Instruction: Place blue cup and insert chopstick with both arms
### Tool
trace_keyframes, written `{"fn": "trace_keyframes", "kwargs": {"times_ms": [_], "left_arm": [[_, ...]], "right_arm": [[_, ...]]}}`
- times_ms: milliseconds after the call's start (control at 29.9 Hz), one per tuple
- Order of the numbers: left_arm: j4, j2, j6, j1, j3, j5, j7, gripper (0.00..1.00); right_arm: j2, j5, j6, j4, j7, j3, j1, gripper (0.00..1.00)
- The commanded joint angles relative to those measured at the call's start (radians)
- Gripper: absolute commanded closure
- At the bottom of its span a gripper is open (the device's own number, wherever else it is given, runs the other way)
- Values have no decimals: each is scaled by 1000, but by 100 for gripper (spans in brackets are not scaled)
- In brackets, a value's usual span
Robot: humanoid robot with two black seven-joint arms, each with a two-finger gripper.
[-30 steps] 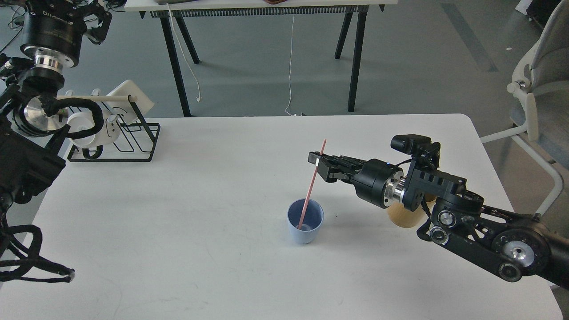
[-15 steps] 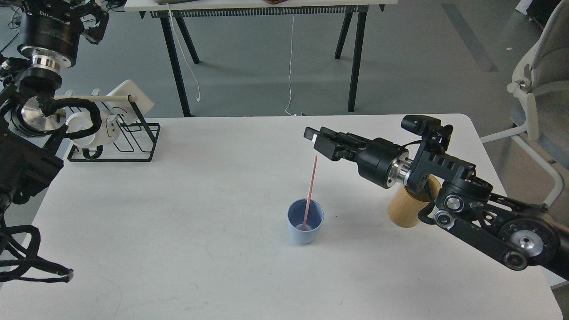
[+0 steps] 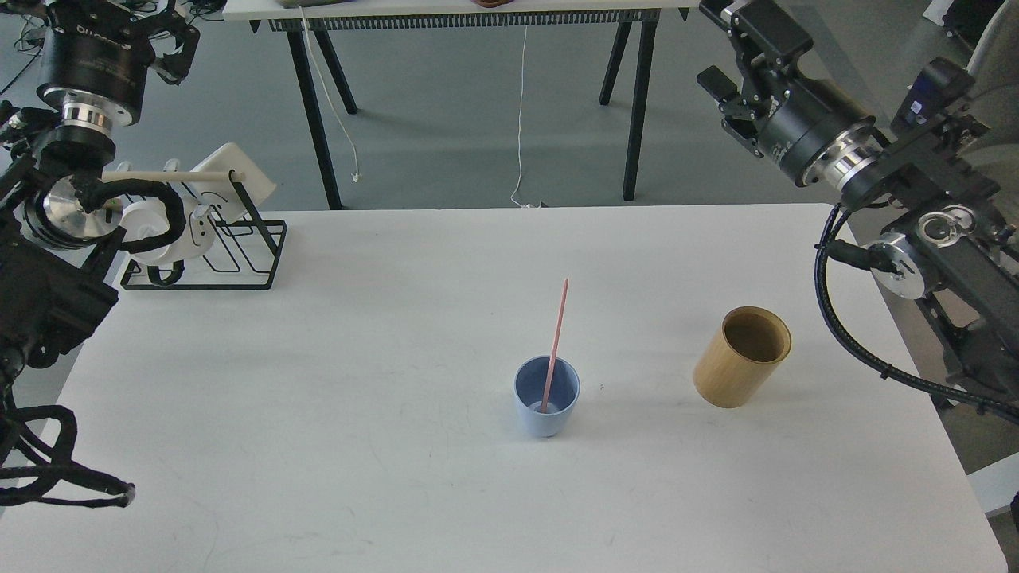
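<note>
Head view, item list. Blue cup [image 3: 547,404]: upright near the middle of the white table [image 3: 382,477]. Chopstick [image 3: 555,344]: one pink stick, lower end inside the cup, leaning on its rim, top tilted away from us. We judged both placing and inserting done.

Our right hand [image 3: 736,48]: raised high at upper right, well apart from the cup, fingers spread and grasping nothing. Our left hand [image 3: 171,36]: at the upper left edge, too dark and partly cropped; we could not tell its state.

Remaining step, in our judgement: retreat both arms high and wide, so no link brushes the light cup or tips the stick.

Also on the table: bamboo cylinder [image 3: 742,357], empty, right of the cup; black wire rack [image 3: 231,247] holding white mugs [image 3: 155,231], far left. Room: grey floor, second table [image 3: 470,12] behind, pale chair [image 3: 999,48] at right.
</note>
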State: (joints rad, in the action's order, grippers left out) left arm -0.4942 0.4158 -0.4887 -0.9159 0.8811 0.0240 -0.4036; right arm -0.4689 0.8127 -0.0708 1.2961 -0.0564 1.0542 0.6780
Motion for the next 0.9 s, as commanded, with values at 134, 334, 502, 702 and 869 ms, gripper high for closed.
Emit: {"fn": "trace_keyframes", "kwargs": {"times_ms": [134, 334, 502, 702, 869], "left_arm": [[6, -18, 0, -3, 3, -24, 31, 0], [6, -54, 0, -3, 1, -30, 32, 0], [6, -72, 0, -3, 3, -32, 31, 0], [6, -78, 0, -3, 7, -33, 31, 0], [5, -80, 0, -6, 6, -49, 31, 0]], "right_arm": [[13, -464, -129, -190, -13, 53, 83, 0], [56, -766, -246, -473, 21, 53, 172, 1], [134, -850, -356, -638, 21, 62, 206, 1], [211, -865, -371, -688, 21, 119, 204, 0], [243, -880, -380, -771, 15, 130, 207, 0]]}}
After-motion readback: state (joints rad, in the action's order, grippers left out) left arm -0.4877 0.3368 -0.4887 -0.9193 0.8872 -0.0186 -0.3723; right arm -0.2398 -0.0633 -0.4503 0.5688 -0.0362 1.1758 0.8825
